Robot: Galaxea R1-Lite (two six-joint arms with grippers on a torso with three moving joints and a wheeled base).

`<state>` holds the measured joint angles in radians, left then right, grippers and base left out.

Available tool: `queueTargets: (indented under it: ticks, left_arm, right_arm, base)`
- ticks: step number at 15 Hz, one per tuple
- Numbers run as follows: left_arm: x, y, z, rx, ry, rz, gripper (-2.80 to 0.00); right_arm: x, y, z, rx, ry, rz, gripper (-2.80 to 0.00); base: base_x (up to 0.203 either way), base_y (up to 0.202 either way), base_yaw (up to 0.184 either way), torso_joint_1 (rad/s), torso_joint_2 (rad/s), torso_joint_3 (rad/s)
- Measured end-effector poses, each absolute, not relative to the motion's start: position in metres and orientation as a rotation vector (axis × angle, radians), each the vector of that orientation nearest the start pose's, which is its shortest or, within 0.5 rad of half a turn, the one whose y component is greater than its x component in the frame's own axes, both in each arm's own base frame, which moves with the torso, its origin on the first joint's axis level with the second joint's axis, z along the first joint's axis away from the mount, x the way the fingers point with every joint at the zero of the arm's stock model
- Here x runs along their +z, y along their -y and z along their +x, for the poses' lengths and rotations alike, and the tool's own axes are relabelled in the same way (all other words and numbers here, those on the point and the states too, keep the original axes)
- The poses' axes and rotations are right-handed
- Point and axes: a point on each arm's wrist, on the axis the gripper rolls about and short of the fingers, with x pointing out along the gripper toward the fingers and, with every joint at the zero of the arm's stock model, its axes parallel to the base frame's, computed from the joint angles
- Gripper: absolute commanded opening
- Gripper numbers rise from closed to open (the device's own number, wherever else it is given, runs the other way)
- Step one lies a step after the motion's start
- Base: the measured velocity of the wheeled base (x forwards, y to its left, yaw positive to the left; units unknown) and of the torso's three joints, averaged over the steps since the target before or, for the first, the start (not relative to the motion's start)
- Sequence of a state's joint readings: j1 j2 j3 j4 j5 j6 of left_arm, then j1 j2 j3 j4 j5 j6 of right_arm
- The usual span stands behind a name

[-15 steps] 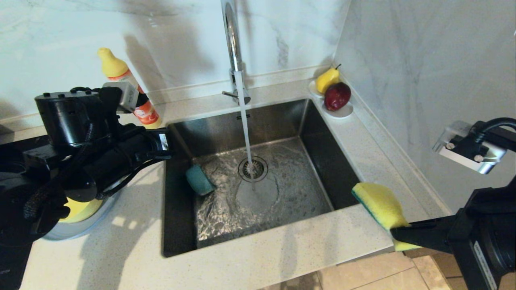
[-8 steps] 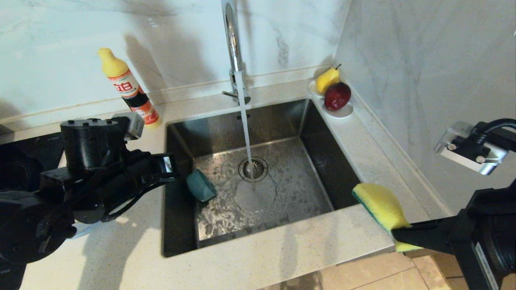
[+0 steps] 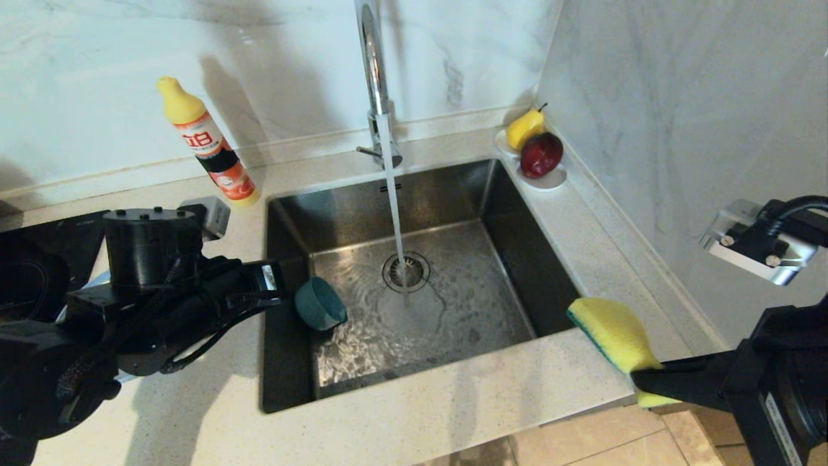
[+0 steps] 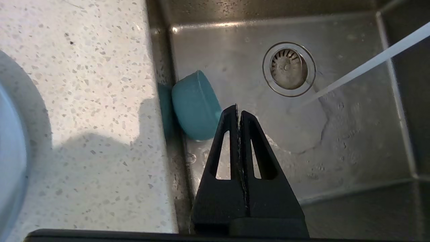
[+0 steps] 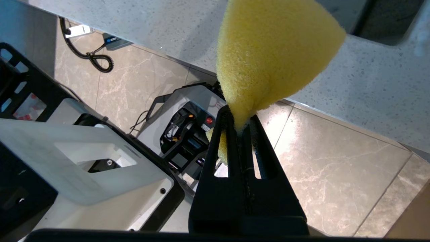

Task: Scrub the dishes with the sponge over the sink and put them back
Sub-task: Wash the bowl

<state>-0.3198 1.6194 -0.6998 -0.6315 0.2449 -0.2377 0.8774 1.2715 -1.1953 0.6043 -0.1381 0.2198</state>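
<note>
The small teal-blue bowl (image 3: 320,304) (image 4: 195,104) hangs on its side over the left part of the sink (image 3: 504,213), close to the left wall. My left gripper (image 3: 288,299) (image 4: 238,109) is shut, its tips pinching the bowl's rim. A sliver of the grey-blue plate (image 4: 10,161) lies on the counter to the left; my left arm hides the rest of the dishes. Over the counter's front right corner, my right gripper (image 3: 637,378) (image 5: 240,117) is shut on the yellow sponge (image 3: 614,336) (image 5: 268,57), whose green layer faces the sink.
Water runs from the chrome faucet (image 3: 372,58) onto the drain strainer (image 3: 406,272). A yellow and orange detergent bottle (image 3: 207,145) stands at the back left. A white dish (image 3: 550,181) with a pear and a red apple sits in the back right corner.
My left arm has sunk and drawn back toward me, uncovering the detergent bottle. The teal bowl has tipped with it so its opening now shows. The right arm and sponge have stayed put.
</note>
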Motion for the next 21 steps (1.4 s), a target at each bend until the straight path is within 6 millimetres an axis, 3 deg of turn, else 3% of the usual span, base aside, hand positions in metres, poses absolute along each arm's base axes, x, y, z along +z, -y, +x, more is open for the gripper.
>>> queueTargets:
  ticks: [4, 8, 10, 21]
  left_arm:
    - [0.177, 0.088, 0.265, -0.059, -0.288, -0.165, -2.80]
    - [0.173, 0.125, 0.263, -0.166, -0.308, -0.162, -2.80]
    - [0.168, 0.133, 0.266, -0.180, -0.323, -0.166, -2.80]
    - [0.176, 0.144, 0.281, -0.132, -0.434, -0.307, -2.80]
  right_arm:
    - [0.282, -0.128, 0.114, 0.620, -0.689, -0.133, -2.80]
    - [0.280, -0.126, 0.116, 0.604, -0.695, -0.131, -2.80]
    - [0.280, -0.124, 0.115, 0.601, -0.693, -0.128, -2.80]
    - [0.281, -0.121, 0.113, 0.601, -0.687, -0.124, -2.80]
  base:
    - [0.000, 0.000, 0.000, 0.000, 0.00, 0.000]
    - [0.000, 0.000, 0.000, 0.000, 0.00, 0.000]
    - [0.000, 0.000, 0.000, 0.000, 0.00, 0.000]
    - [0.000, 0.000, 0.000, 0.000, 0.00, 0.000]
